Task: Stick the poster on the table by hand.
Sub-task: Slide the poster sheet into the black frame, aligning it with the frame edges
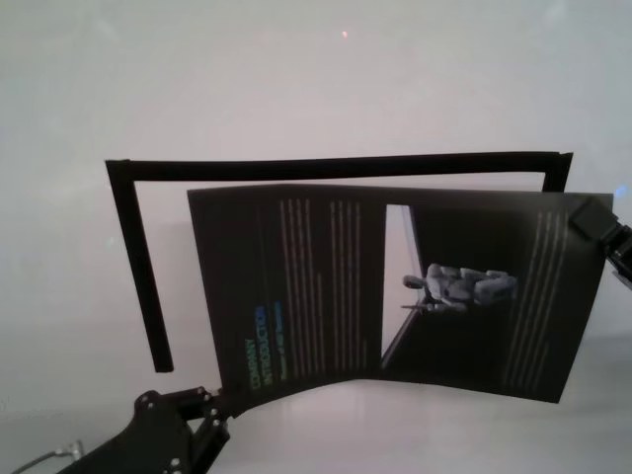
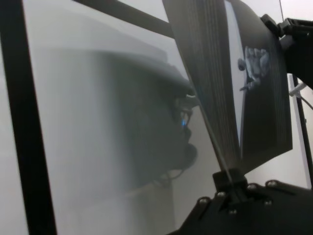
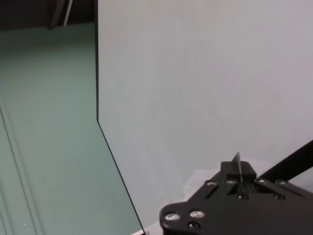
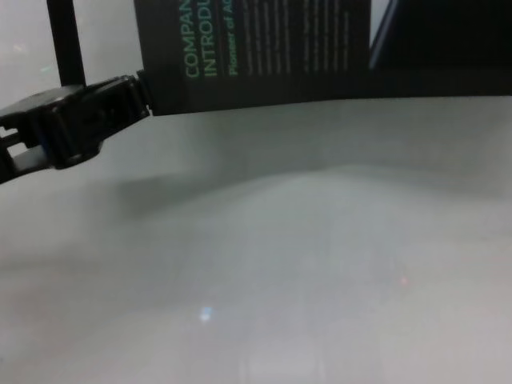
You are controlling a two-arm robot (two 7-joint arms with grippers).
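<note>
The left gripper (image 1: 212, 420), lower left, is pinching the poster's (image 1: 395, 286) corner; the right gripper (image 1: 604, 235) is clamping its far edge; the poster is hanging mid-frame above the table (image 1: 316, 79); sticking is remaining.

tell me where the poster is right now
In the head view the poster is held up over the table, in front of a black frame, with the left gripper at its lower left corner and the right gripper at its upper right.

A black tape outline (image 1: 138, 267) lies flat, forming a partial rectangle: one long strip toward 12 o'clock, one side strip running down at 9 o'clock, a short stub at 3 o'clock.
</note>
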